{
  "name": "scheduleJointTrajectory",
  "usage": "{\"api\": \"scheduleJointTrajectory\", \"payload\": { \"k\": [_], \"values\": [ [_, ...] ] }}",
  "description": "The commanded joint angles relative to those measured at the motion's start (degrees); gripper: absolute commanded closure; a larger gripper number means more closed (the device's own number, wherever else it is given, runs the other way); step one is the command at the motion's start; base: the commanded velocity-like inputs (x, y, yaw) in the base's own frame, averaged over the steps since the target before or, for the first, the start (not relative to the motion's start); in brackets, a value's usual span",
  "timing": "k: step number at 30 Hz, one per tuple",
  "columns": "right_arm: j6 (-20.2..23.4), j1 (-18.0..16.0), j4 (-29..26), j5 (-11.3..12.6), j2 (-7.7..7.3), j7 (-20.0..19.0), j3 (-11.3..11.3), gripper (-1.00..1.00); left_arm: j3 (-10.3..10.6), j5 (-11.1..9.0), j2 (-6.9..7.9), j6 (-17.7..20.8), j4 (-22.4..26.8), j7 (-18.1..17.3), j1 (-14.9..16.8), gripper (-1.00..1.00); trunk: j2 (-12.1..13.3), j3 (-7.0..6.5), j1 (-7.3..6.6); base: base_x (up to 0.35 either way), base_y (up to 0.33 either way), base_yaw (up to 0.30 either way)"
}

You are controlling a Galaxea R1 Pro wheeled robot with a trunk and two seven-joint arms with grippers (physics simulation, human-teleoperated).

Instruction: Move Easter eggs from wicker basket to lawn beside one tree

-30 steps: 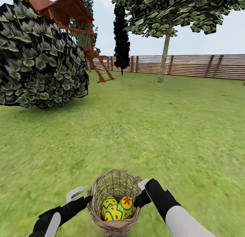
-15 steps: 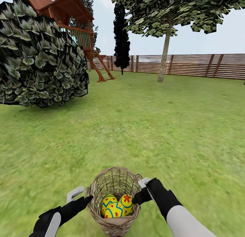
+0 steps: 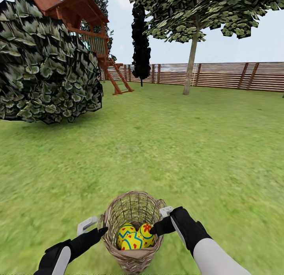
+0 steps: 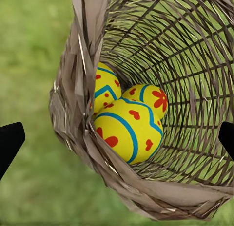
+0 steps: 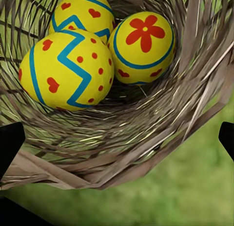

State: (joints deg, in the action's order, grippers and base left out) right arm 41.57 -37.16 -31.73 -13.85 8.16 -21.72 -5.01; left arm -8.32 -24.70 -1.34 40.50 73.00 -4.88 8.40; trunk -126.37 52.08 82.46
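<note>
I have the basket (image 3: 133,227) between my two grippers, low in the head view, tipped so its mouth faces up and toward me. My left gripper (image 3: 91,227) sits against the basket's left side, my right gripper (image 3: 165,219) against its right rim. Whether either pair of fingers is clamped on the wicker or merely pressed beside it, I cannot tell — in both wrist views only dark fingertips (image 4: 9,143) show at the edges, with the basket (image 4: 146,187) spanning the space between them.

All three eggs (image 3: 135,236) lie in the basket's bottom, bunched and touching. From my right wrist I see them plainly: a zigzag egg (image 5: 66,70) with red hearts and dots nearest, a flower egg (image 5: 142,47) beside it, and a third egg (image 5: 83,14) with hearts behind both. From my left wrist the same eggs (image 4: 129,128) rest against the woven wall.

Lawn (image 3: 177,148) spreads ahead. A large leafy bush (image 3: 47,70) stands to the left, a wooden playset (image 3: 86,34) behind it, and a dark cypress (image 3: 141,46) by the slatted fence (image 3: 236,75). The tree (image 3: 191,58) with the pale trunk stands well ahead — near the fence, far from the basket.
</note>
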Motion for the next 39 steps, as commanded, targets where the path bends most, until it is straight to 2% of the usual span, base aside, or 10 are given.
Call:
{"api": "scheduleJointTrajectory", "payload": {
  "k": [1, 17, 19, 26, 28, 32, 35, 39],
  "values": [
    [0.18, -0.02, -0.09, -0.60, -0.02, -0.43, -0.04, -1.00, -0.21, 0.09, -0.07, 0.37, 0.04, -0.35, 0.04, -1.00, -0.02, 0.05, -0.01, 0.000, 0.000, 0.000],
    [-0.39, -0.02, -0.09, -0.56, -0.10, -0.41, 0.48, -1.00, -0.21, 0.01, -0.07, 0.37, 0.04, -0.37, 0.04, -1.00, -0.02, 0.05, -0.01, 0.000, 0.000, 0.000],
    [-0.75, -0.02, -0.09, -0.56, -0.13, -0.39, 1.45, -1.00, -0.21, 0.00, -0.07, 0.37, 0.04, -0.36, 0.04, -1.00, -0.02, 0.05, -0.01, 0.000, 0.000, 0.000],
    [-1.33, -0.02, -0.10, -0.64, -0.22, -0.34, 7.55, -1.00, -0.16, 0.00, -0.07, 0.37, 0.04, -0.39, 0.04, -1.00, -0.02, 0.05, -0.01, 0.000, 0.000, 0.000],
    [-1.39, -0.02, -0.09, -0.61, -0.23, -0.34, 8.19, -1.00, -0.16, 0.00, -0.07, 0.37, 0.04, -0.39, 0.04, -1.00, -0.02, 0.05, -0.01, 0.000, 0.000, 0.000],
    [-1.70, -0.02, -0.16, -0.58, -0.38, -0.34, 10.81, -1.00, -0.17, 0.00, -0.07, 0.37, 0.04, -0.39, 0.04, -1.00, -1.63, 0.77, 0.87, 0.000, 0.000, 0.000],
    [-2.49, -0.02, -0.17, -0.72, -0.47, -0.28, 14.75, -1.00, -0.16, 0.00, -0.07, 0.37, 0.04, -0.39, 0.04, -1.00, -2.83, 1.31, 1.53, 0.000, 0.000, 0.000],
    [-3.00, -0.02, -0.18, -0.90, -0.51, 0.48, 16.84, -1.00, -0.13, 0.00, -0.07, 0.37, 0.04, -0.39, 0.04, -1.00, -4.44, 2.03, 2.41, 0.000, 0.000, 0.000]
  ]
}}
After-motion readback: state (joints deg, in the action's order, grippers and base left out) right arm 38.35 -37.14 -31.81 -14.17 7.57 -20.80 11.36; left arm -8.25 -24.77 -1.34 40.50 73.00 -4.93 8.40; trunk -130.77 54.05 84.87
